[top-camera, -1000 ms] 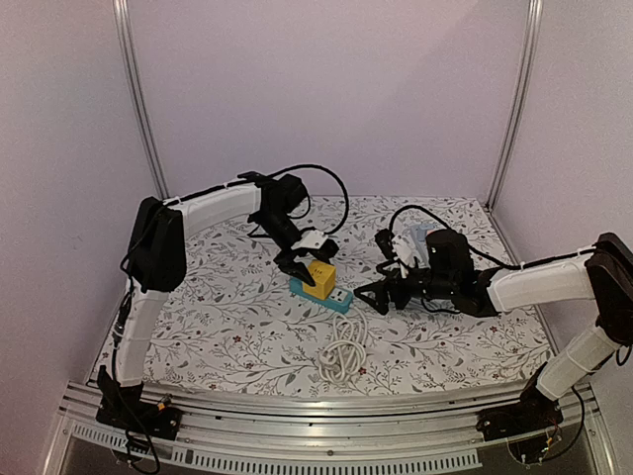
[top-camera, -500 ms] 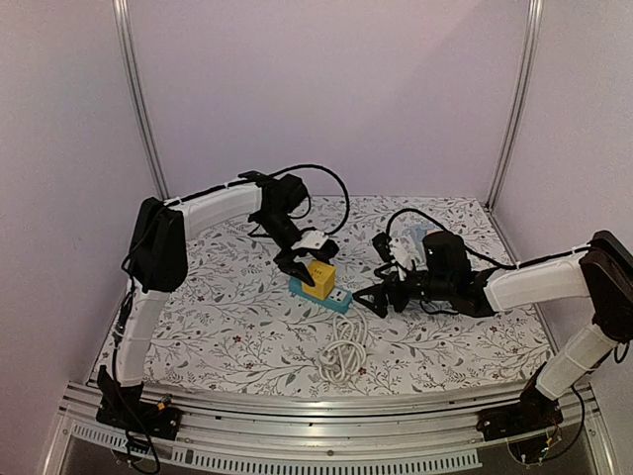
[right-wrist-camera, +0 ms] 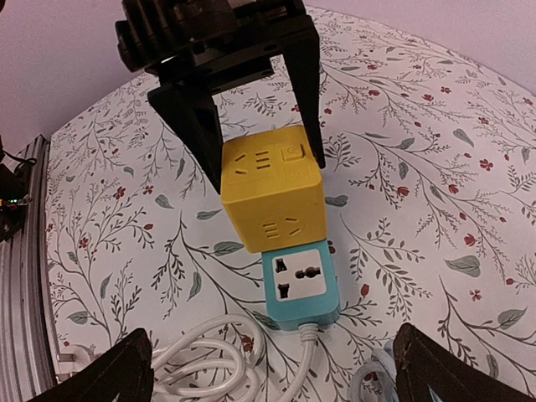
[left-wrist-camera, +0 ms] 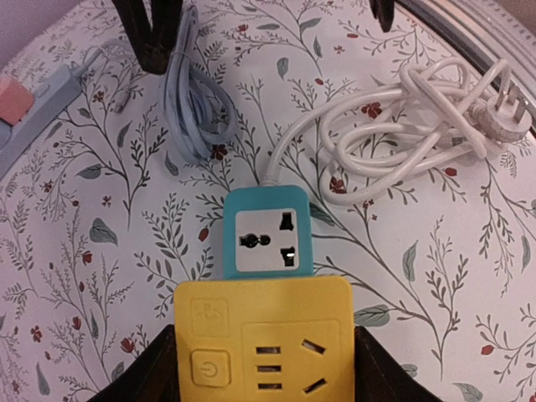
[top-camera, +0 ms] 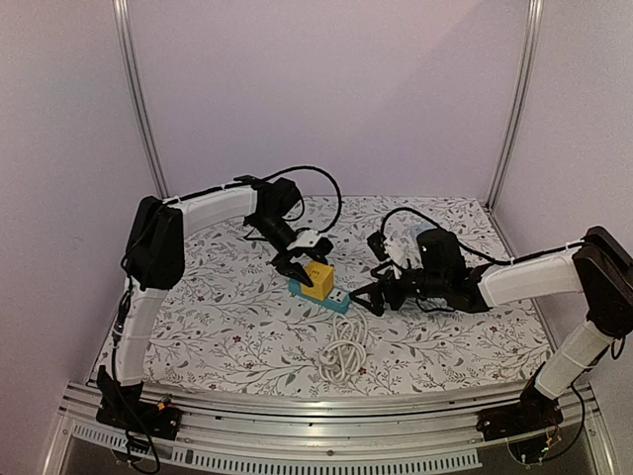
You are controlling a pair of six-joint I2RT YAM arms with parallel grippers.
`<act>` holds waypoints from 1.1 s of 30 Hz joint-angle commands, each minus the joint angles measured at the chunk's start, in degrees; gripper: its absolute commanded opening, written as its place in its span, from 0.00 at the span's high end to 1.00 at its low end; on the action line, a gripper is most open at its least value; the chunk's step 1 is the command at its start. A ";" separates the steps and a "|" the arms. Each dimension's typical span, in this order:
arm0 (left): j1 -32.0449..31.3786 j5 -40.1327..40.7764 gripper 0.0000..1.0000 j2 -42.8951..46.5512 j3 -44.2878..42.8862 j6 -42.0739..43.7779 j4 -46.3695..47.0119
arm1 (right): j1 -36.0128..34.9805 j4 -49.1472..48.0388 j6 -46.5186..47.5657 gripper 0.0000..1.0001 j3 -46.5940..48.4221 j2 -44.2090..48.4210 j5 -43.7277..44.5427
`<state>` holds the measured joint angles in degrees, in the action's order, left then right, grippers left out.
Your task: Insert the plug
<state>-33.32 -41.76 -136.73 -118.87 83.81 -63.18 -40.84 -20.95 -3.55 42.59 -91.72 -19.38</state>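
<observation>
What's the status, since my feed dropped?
Left gripper shut on yellow cube plug. Cube atop teal power strip, seating unconfirmed. Right gripper open, beside strip's cord end. White cord coiled nearside, not obstructing.

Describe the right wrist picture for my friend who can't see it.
A yellow cube adapter, gripped between the left arm's black fingers, sits over the far end of a teal power strip, whose near socket is free. A white cord coils on a flowery tablecloth, and the right arm's open fingers frame the bottom corners.
</observation>
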 commanded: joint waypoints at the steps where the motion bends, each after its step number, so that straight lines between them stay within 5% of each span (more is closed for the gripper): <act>1: 0.03 6.61 1.00 -3.31 3.26 0.00 -2.64 | 0.23 0.89 0.21 0.01 0.99 -0.96 -0.82; 7: -0.12 6.70 0.99 -3.09 3.23 0.94 -2.68 | 0.23 1.42 0.38 0.01 1.64 -1.16 -0.73; 13: -0.17 6.51 0.87 -1.69 3.80 0.49 -2.47 | 0.23 1.87 0.64 0.01 2.31 -1.79 -0.90; 16: -0.17 6.35 0.61 -0.59 4.49 -0.21 -1.74 | 0.23 1.96 0.70 0.01 2.41 -1.89 -1.08; 17: -0.09 6.34 0.40 -0.19 4.84 -0.44 -1.23 | 0.20 1.97 0.77 0.01 2.41 -1.95 -1.14; 18: -0.08 6.34 0.06 0.27 5.29 -0.67 -0.77 | 0.23 1.97 0.75 0.01 2.41 -1.90 -1.24; 19: -0.03 6.29 0.01 0.83 5.70 -0.84 -0.39 | 0.23 2.04 0.74 0.01 2.37 -1.76 -1.34; 33: 1.33 3.26 0.01 8.57 9.61 -1.35 1.47 | 0.15 2.27 0.52 0.01 1.53 0.05 -1.37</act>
<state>-33.08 -36.62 -132.73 -110.41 82.87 -61.73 -40.84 -19.55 -3.38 43.86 -92.86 -20.29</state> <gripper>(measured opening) 0.995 0.989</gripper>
